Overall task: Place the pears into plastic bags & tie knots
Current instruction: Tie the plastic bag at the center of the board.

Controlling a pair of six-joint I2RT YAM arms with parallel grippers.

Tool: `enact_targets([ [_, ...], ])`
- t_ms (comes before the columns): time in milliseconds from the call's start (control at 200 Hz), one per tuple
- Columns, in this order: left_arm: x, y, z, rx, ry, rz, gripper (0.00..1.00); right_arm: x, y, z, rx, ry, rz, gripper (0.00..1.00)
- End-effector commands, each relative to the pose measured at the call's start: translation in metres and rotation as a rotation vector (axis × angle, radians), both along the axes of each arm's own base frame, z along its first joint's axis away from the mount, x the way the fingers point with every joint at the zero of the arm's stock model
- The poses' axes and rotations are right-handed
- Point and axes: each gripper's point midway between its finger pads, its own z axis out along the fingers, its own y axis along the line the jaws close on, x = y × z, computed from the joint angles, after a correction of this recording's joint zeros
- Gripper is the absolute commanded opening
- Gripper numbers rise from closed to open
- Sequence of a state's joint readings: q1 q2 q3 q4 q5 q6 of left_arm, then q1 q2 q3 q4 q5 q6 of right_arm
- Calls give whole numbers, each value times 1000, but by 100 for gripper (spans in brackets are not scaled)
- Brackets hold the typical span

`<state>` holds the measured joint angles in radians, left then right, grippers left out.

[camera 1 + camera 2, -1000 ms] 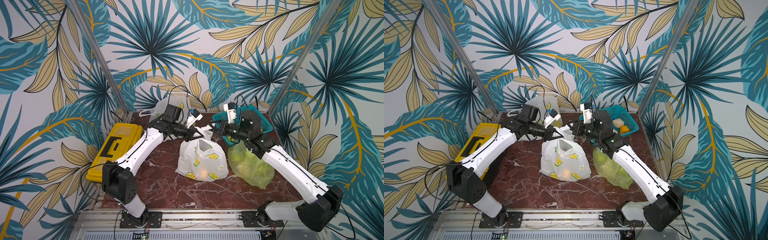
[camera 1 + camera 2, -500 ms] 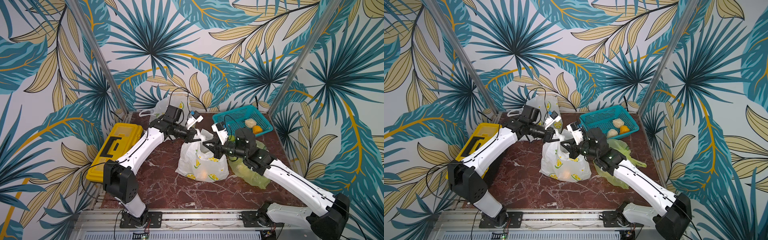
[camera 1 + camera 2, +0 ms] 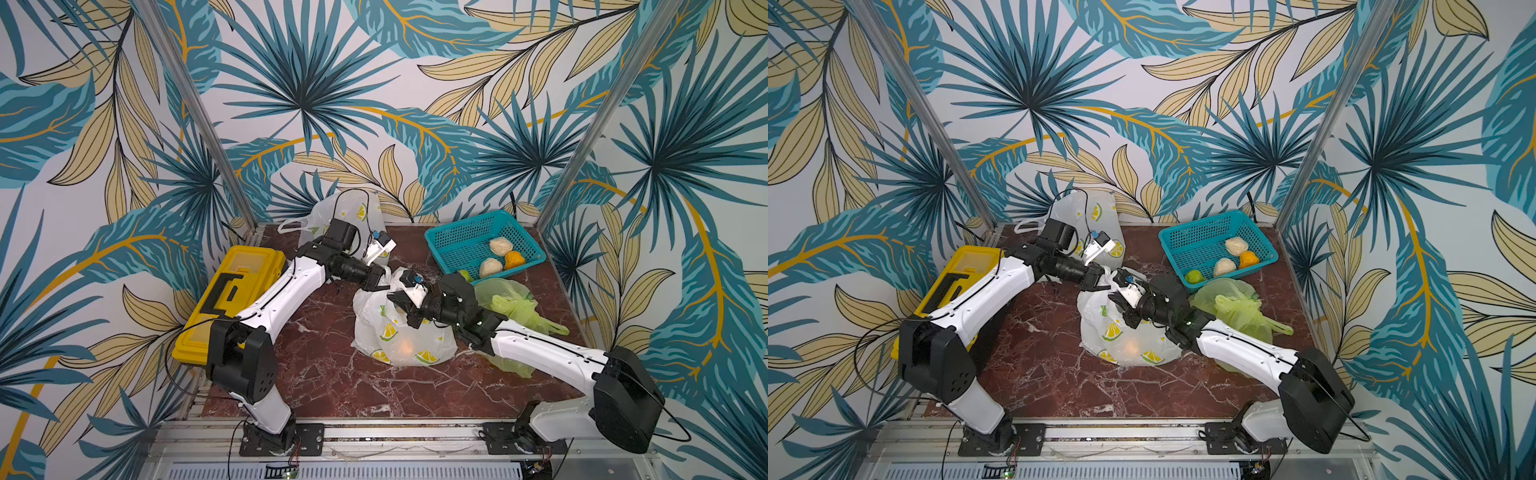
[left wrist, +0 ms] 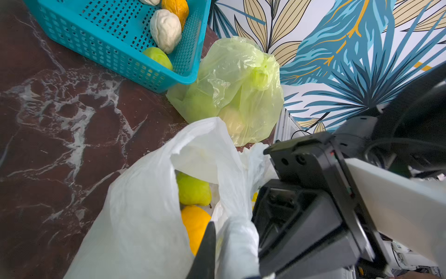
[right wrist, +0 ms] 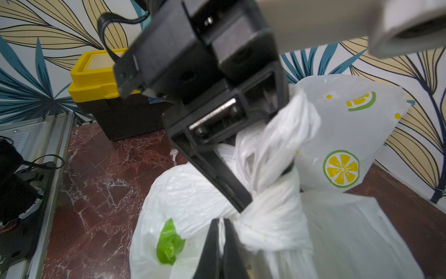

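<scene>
Marble tabletop; beside the knot on the lemon-print bag, my right gripper sits closed; left gripper, I can't tell.

right arm off basket, now at middle white bag

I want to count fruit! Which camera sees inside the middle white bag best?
The left wrist view: through a gap in the white bag it shows a green pear and an orange pear. Both top views show only an orange glow through the plastic. The right wrist view shows its outside and twisted handles.
</scene>
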<state>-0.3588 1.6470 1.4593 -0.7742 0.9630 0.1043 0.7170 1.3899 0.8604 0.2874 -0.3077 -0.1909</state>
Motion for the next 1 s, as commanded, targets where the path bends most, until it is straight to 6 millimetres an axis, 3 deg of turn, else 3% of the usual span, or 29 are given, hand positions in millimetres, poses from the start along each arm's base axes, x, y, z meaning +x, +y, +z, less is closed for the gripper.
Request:
enact_targets([
  [0,-9,3,37,-101,-101,-45,19,-14,-7,-47,-101,134,88,0],
  [426,-16,13,10,-9,-92,-60,45,-3,-7,-28,-24,145,82,0],
  [641,-25,3,9,-12,-127,-116,57,-4,-7,-27,-33,147,87,0],
  [906,-5,-7,-12,104,-149,-88,58,-7,-5,-28,-59,156,124,0],
  [996,-8,-4,-19,120,-148,-92,58,-7,-4,-27,-61,158,126,0],
])
